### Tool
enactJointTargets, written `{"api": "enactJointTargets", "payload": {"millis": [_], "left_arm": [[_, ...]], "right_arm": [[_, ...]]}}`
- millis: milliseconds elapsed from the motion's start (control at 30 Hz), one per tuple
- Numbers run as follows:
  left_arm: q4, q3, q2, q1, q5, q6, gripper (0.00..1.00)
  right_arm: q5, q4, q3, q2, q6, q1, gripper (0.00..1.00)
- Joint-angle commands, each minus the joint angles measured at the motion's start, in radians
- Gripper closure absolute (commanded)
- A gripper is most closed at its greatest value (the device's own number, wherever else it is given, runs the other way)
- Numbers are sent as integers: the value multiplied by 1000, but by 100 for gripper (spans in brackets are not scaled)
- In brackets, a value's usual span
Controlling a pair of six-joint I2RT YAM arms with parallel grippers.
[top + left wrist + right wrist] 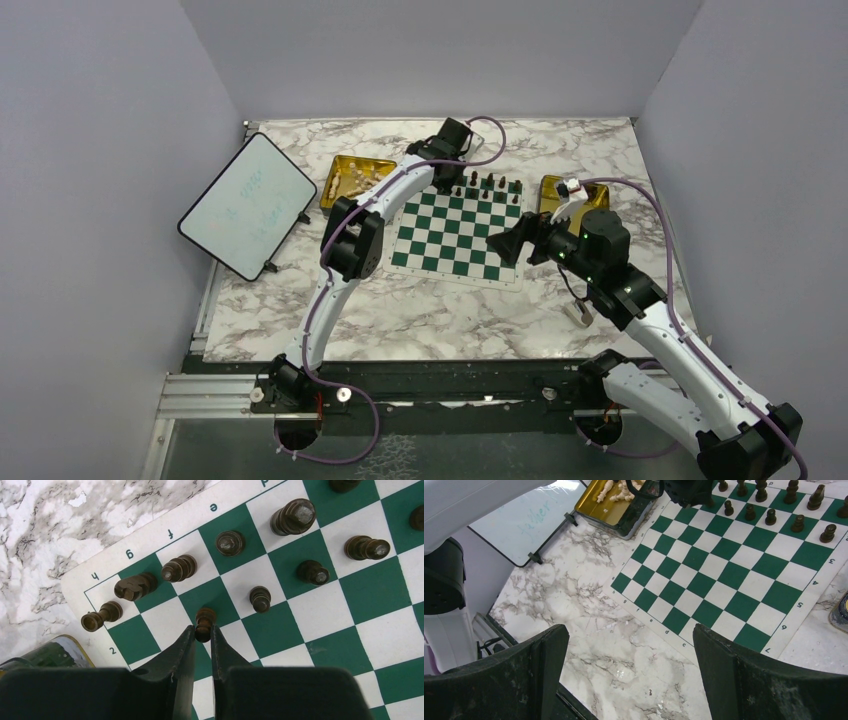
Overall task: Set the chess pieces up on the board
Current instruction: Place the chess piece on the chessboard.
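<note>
From above, the board [455, 238] lies in the middle of the marble table [400, 320]. The dark pieces [490, 184] stand only along its far edge. The left arm [385, 195] reaches over the far left corner of the board. The right gripper [503, 246] hangs at the board's right edge. One gold tray [330, 185] with cream pieces [360, 175] is left of the board, and beside it is a whiteboard [248, 205].

In the left wrist view, the left gripper [202, 632] is clenched on a dark pawn [204, 622] over the second row of squares. Whether the pawn touches the board I cannot tell. A rook [100, 616], a knight [135, 586] and a bishop [178, 568] stand in the back row.

In the right wrist view, the right gripper's fingers [541, 652] are spread wide with nothing between them, above the table near the board's empty side.
</note>
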Motion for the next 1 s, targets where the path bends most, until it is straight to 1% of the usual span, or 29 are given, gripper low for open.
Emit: {"api": "enactJointTargets", "payload": {"millis": [0, 367, 567, 667, 967], "left_arm": [[6, 29, 16, -9, 33, -7, 83], [6, 32, 25, -9, 17, 6, 79], [7, 40, 33, -10, 22, 17, 78], [7, 41, 31, -11, 24, 21, 82], [24, 50, 38, -11, 4, 36, 84]], "right_arm": [[14, 21, 26, -5, -8, -5, 0], [25, 7, 26, -15, -8, -5, 0], [25, 7, 24, -15, -7, -5, 0], [24, 7, 23, -14, -6, -5, 0], [24, 8, 21, -14, -7, -5, 0]]}}
